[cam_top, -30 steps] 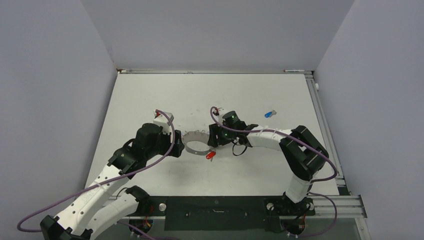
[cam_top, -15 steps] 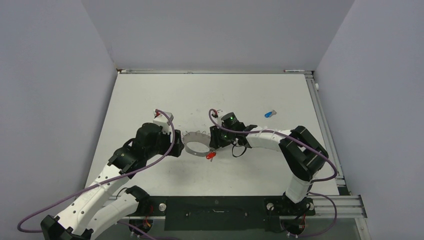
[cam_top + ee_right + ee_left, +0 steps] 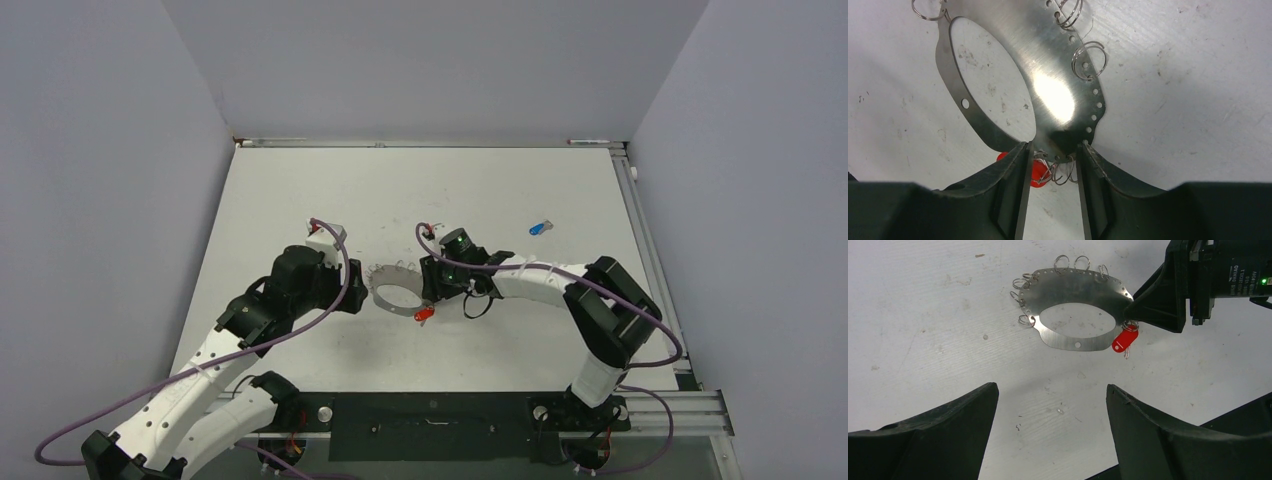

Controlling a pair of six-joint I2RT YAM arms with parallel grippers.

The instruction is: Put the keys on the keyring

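Item one, the keyring (image 3: 1078, 287): I log it flat on the table (image 3: 480, 190) between the two arms, a silvery plate hoop with wire loops (image 3: 1089, 61) along its far and left rim, slightly further right and nearer than a second ago. Item two, the red key (image 3: 1124, 340): at the hoop's near-right edge, its small wire ring touching the rim; whether it is already threaded there I cannot tell. Item three, the blue key (image 3: 540, 228): alone on the table, far and right, well apart from the hoop, not moved. Item four, the right gripper (image 3: 1054, 147): another entry that has changed. Over the last second its jaws have drawn in from roughly half open to about a third, and the wrist has crept a little leftward, so the fingers (image 3: 1013, 170) now straddle the hoop's band right where the red key's wire sits. They look to touch both edges of the band, yet I cannot tell whether they truly pinch it. Item five, the left gripper (image 3: 1051, 387): jaws spread wide, nothing between them, hovering just left of the hoop, unchanged. My reading: a grasp on the rim is being set, to steady the hoop or finish the red key. The blue key is not yet fetched, so I judge the task at best half done.
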